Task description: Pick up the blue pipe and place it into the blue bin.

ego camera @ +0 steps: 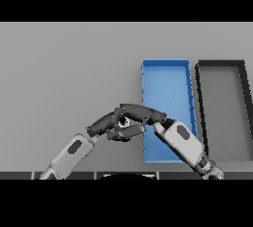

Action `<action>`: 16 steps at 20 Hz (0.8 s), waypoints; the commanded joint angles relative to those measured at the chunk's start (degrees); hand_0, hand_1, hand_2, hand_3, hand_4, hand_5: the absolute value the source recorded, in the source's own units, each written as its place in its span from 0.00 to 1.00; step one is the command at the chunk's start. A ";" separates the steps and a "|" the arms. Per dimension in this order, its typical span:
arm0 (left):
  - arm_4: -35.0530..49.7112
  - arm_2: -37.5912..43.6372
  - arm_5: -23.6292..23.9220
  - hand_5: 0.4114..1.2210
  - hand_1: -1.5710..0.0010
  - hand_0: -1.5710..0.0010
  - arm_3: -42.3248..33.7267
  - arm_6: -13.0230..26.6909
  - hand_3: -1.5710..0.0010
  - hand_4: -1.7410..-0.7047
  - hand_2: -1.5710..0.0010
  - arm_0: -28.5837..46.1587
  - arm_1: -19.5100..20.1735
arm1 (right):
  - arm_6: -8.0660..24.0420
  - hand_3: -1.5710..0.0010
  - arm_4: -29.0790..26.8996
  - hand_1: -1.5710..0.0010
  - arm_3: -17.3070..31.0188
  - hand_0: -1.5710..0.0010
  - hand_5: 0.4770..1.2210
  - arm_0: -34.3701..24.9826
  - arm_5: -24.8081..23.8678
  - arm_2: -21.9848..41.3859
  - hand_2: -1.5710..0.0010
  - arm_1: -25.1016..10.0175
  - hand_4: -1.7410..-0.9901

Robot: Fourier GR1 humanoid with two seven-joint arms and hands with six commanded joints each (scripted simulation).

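You see both hands meeting just left of the blue bin (167,80), near its lower left corner: the left hand (103,124) reaches in from the lower left and the right hand (141,113) from the lower right, across the bin's lower part. Their dark fingers overlap around a small pale spot, so you cannot tell whether either hand pinches something or is loose. The blue pipe itself is hidden, so its long axis, direction and look are not visible; a black bin (243,88) lies just right of the blue one.
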 commanded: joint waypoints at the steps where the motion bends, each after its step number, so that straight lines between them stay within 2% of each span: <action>1: -0.22 -0.27 0.11 0.40 0.93 0.92 -0.31 -0.04 0.93 0.80 0.93 0.22 -0.05 | 0.33 0.00 0.33 0.00 0.68 0.00 0.99 -0.58 -0.01 -0.24 0.00 -0.12 0.33; 5: 0.72 0.19 -0.02 0.25 0.97 0.97 0.03 1.01 0.97 0.82 0.97 0.57 -0.24 | 0.21 0.00 -0.07 0.00 0.03 0.00 1.00 -0.62 -0.73 -0.38 0.00 -0.32 0.33; 6: 1.24 0.72 -0.06 0.23 0.98 0.97 0.67 1.51 0.98 0.82 0.98 0.23 -0.36 | -0.50 0.00 -0.34 0.00 0.46 0.00 1.00 -1.03 -0.50 -0.88 0.00 -0.53 0.33; 9: 1.46 0.86 0.39 0.19 0.99 0.99 0.83 2.20 0.99 0.81 0.99 0.94 -0.65 | 0.32 0.00 -1.68 0.00 0.29 0.00 1.00 -0.89 -1.23 -0.64 0.00 -0.06 0.34; 12: 1.73 0.99 0.30 0.17 0.99 0.99 0.95 3.39 0.99 0.81 0.99 1.45 -0.40 | 5.04 0.00 -9.42 0.00 -2.22 0.00 1.00 -2.07 -3.82 -2.24 0.00 -1.29 0.33; 15: 1.86 0.78 -0.18 0.14 1.00 1.00 1.59 4.76 1.00 0.80 1.00 0.90 -0.72 | 9.58 0.00 -15.42 0.00 -3.39 0.00 1.00 -4.49 -6.66 -3.42 0.00 -2.53 0.17; 16: 1.99 0.47 -0.09 0.13 1.00 1.00 0.86 3.97 1.00 0.80 1.00 1.75 -0.54 | 11.78 0.00 -18.73 0.00 -2.51 0.00 1.00 -7.01 -8.36 -5.37 0.00 -2.87 0.14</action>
